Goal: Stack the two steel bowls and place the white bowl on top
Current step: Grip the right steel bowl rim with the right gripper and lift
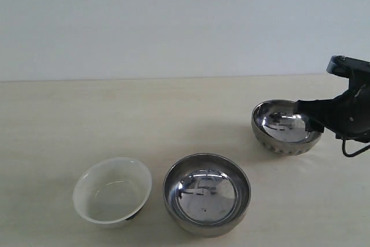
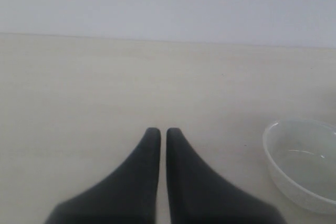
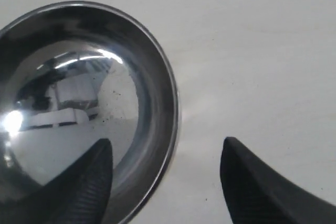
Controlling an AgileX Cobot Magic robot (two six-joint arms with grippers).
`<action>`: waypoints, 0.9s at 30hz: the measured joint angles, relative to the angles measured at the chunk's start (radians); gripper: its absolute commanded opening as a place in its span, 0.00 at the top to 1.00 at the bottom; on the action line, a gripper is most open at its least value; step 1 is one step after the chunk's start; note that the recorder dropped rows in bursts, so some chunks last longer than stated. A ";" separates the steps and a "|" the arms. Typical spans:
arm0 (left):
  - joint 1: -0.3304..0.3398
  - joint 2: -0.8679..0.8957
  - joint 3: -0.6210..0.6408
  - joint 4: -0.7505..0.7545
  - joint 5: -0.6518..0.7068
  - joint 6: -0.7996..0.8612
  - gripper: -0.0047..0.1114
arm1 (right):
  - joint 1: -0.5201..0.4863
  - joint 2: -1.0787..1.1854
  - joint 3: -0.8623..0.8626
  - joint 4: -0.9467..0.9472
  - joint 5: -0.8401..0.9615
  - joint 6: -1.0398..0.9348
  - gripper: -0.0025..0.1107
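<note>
The rim of the ribbed bowl (image 1: 286, 126) is being straddled by the right tool (image 1: 310, 117), whose fingers are being held spread and released. One fingertip (image 3: 97, 163) is sitting inside the bowl and the other outside, and neither is seen pressing the steel. This bowl is resting toward the right of the table (image 1: 173, 108), well apart from the other two. The smooth bowl (image 1: 207, 194) is sitting near the front, with the white bowl (image 1: 113, 190) just beside it on the left, not touching. The left tool (image 2: 158, 134) is being held clenched on nothing above bare table, with the white bowl off to one side.
</note>
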 measured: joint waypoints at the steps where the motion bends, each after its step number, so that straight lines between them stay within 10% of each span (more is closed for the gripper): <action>1: 0.000 0.000 0.000 0.000 0.000 0.000 0.93 | 0.000 0.025 0.000 0.000 -0.024 0.006 0.50; 12: 0.000 0.000 0.000 0.000 0.000 0.000 0.93 | 0.000 0.141 0.000 0.000 -0.121 0.023 0.52; 18: 0.000 0.000 0.000 0.000 0.000 0.000 0.93 | 0.000 0.141 0.000 0.000 -0.133 0.023 0.98; 27: 0.000 0.000 0.000 0.000 0.000 0.000 0.93 | 0.000 0.121 -0.008 0.011 -0.092 0.029 0.98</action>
